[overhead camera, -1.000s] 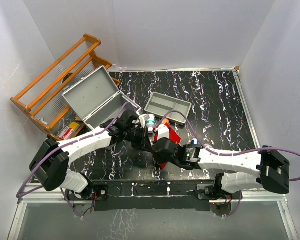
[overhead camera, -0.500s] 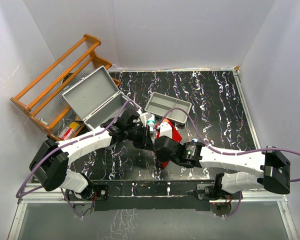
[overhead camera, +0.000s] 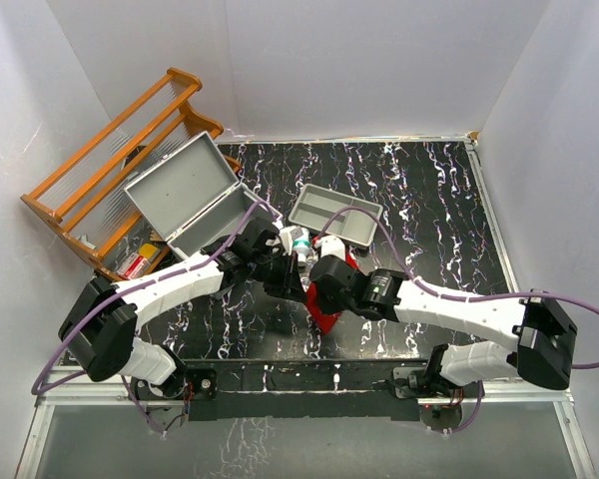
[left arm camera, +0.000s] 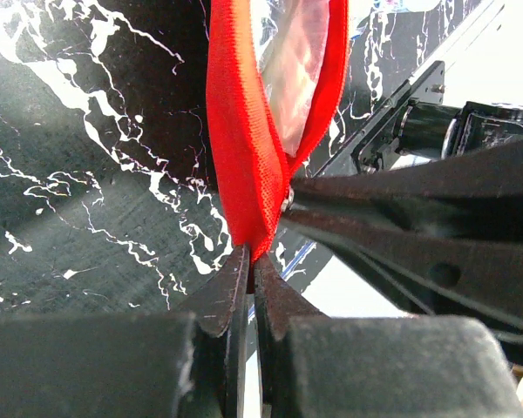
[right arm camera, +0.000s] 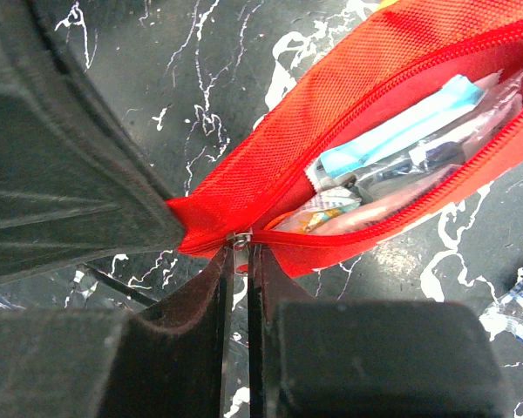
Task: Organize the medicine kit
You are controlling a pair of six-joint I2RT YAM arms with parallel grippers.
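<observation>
The left gripper (left arm camera: 248,258) pinches the pouch (left arm camera: 240,131) at its end; the right gripper (right arm camera: 239,252) nips the zip pull (right arm camera: 238,239); the pouch gapes, packets (right arm camera: 401,131) inside; the kit (overhead camera: 185,195) stands open far left; sorting looks barely begun.

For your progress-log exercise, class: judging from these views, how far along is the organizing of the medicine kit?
Done: the medicine kit stands with its lid up. In hand: the left gripper pinches the red pouch at its end, the right gripper its zipper pull; the pouch is unzipped, packets showing. Remaining: the pouch is outside the kit; the grey tray looks empty.
</observation>
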